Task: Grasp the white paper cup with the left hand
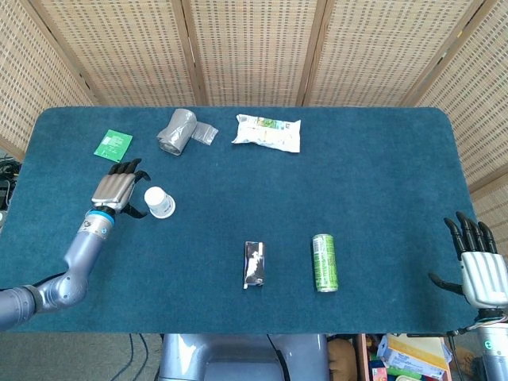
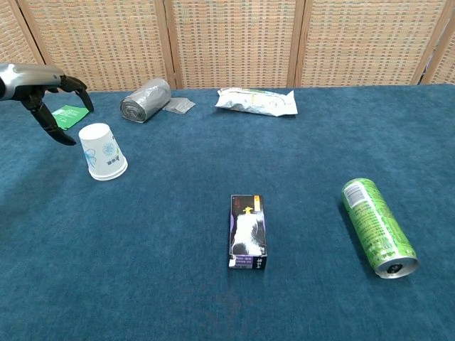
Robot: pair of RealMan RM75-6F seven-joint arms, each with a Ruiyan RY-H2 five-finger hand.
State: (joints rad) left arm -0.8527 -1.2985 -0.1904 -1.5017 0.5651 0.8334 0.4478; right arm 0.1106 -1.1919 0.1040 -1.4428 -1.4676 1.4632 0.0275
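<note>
The white paper cup (image 1: 159, 202) (image 2: 103, 152) stands upside down on the blue table, left of centre. My left hand (image 1: 117, 189) (image 2: 43, 89) hovers just to the cup's left with its fingers spread and its thumb pointing down beside the cup, holding nothing. A small gap separates it from the cup. My right hand (image 1: 479, 268) hangs open past the table's right front corner, seen only in the head view.
A green packet (image 1: 113, 144) lies behind the left hand. A grey roll (image 1: 176, 131) and a white snack bag (image 1: 268, 132) lie at the back. A small dark box (image 1: 254, 264) and a green can (image 1: 324, 262) lie toward the front.
</note>
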